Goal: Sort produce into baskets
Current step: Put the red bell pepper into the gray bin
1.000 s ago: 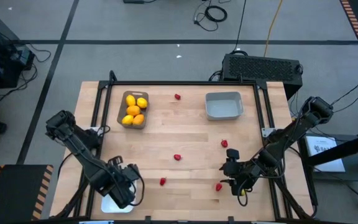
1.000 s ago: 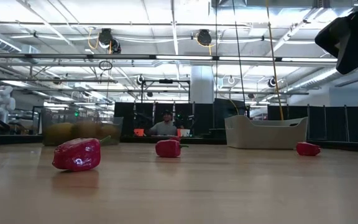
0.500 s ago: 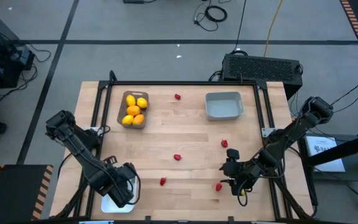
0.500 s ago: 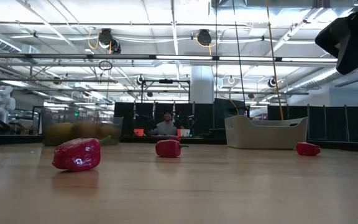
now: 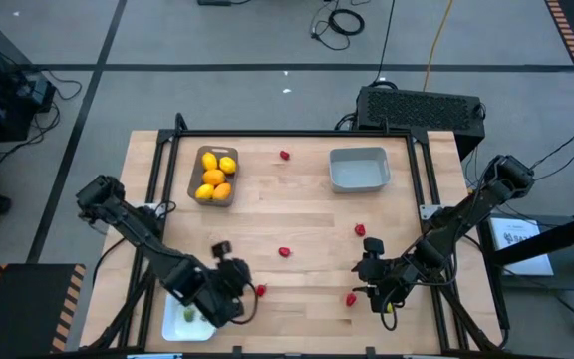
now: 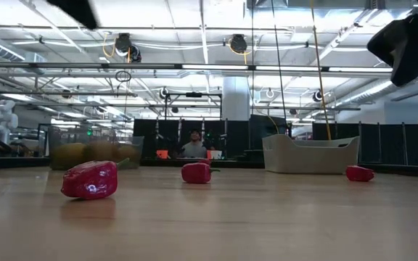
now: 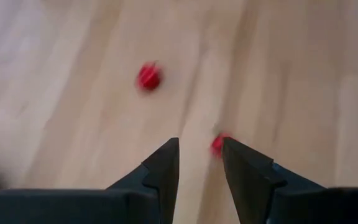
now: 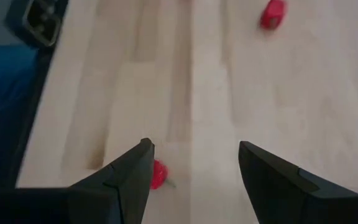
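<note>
- High view, lower left of the frame: the left gripper [image 5: 239, 296] hangs over the worktop [image 5: 297, 214] just left of a red piece [image 5: 261, 291], beside the white basket [image 5: 185, 321], where a green piece [image 5: 188, 315] lies.
- Left wrist view: its fingers [image 7: 165, 163] stand slightly parted with nothing between them; that red piece [image 7: 217, 144] lies just ahead, near the tip of one finger, with another red piece [image 7: 148, 76] farther on.
- Lower right of the high view: the right gripper [image 5: 369, 281] waits with fingers wide apart and empty, a red piece [image 5: 351, 299] just left of it.
- Upper left, the brown-grey basket [image 5: 194, 176] holds the yellow and orange fruits [image 5: 214, 176]; upper right, the grey-blue basket [image 5: 358, 170] looks empty.
- The left arm is nearer the lower-left red piece and, by judgement, needs only a short reach rightward; the pieces are too small to show a long axis.
</note>
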Tool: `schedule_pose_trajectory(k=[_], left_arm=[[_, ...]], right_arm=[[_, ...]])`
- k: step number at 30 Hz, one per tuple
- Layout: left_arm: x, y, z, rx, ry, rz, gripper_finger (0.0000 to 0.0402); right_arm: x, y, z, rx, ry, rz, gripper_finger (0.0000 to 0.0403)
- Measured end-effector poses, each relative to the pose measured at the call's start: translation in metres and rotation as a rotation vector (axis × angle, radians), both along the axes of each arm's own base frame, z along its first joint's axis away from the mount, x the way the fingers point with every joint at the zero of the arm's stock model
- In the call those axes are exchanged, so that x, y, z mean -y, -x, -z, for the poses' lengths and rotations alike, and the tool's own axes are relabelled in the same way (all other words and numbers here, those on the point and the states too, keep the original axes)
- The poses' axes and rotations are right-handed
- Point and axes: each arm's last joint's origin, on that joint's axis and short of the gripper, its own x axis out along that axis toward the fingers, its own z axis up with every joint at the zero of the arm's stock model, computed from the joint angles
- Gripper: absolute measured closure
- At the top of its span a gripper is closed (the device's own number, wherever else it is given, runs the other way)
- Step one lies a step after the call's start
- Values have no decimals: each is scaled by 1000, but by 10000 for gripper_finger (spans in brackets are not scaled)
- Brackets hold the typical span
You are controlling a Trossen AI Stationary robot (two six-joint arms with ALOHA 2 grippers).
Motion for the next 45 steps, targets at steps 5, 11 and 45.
schedule_pose_trajectory(k=[5,11,45], left_arm=[[-9,-28,29,164,5,100,272],[-33,-53,66,264,-5,72,272],[-55,-78,92,301,-176,-23,245]], right_arm=[[3,-2,-1,51,53,74,179],[10,-3,1,31,63,131,179],[43,-5,5,121,148,615,179]])
